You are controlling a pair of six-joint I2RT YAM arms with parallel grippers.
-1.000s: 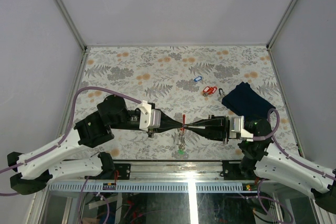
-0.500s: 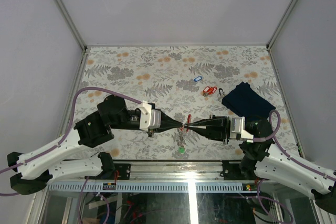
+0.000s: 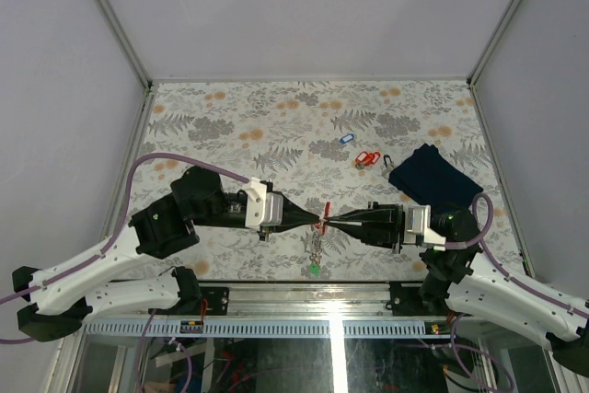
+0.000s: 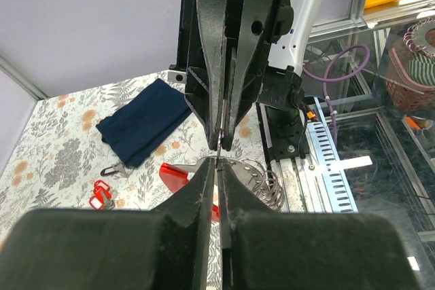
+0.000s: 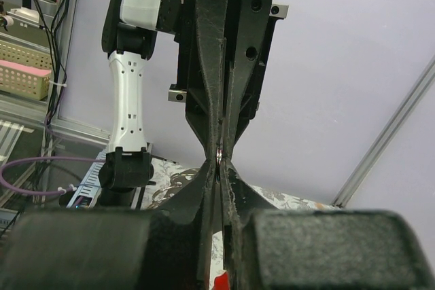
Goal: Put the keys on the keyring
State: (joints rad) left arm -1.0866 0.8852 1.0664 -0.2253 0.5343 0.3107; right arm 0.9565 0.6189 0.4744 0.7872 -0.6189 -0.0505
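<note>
High over the table's near middle, my left gripper (image 3: 316, 221) and right gripper (image 3: 331, 222) meet tip to tip. Both are shut on thin silvery metal pinched where the tips meet. A key with a red tag (image 3: 325, 210) sticks up at that joint. The keyring (image 3: 316, 242), a string of coiled rings, hangs below it with a green tag (image 3: 314, 269) at its end. In the left wrist view the red tag (image 4: 178, 174) and ring coils (image 4: 264, 180) flank my left gripper (image 4: 219, 161). The right wrist view shows a ring edge (image 5: 219, 156) in my right gripper (image 5: 219, 166). Which piece each jaw pinches is hard to separate.
On the floral table (image 3: 230, 126), a blue-tagged key (image 3: 346, 138), red-tagged keys (image 3: 367, 158) and a small dark clip (image 3: 387, 161) lie at the back right. A folded navy cloth (image 3: 433, 177) lies beside them, just behind the right wrist.
The red tag has swung slightly right, then back toward upright. The hanging rings and green tag have shifted a little. Both grippers stay shut, tip to tip, in nearly the same place.
</note>
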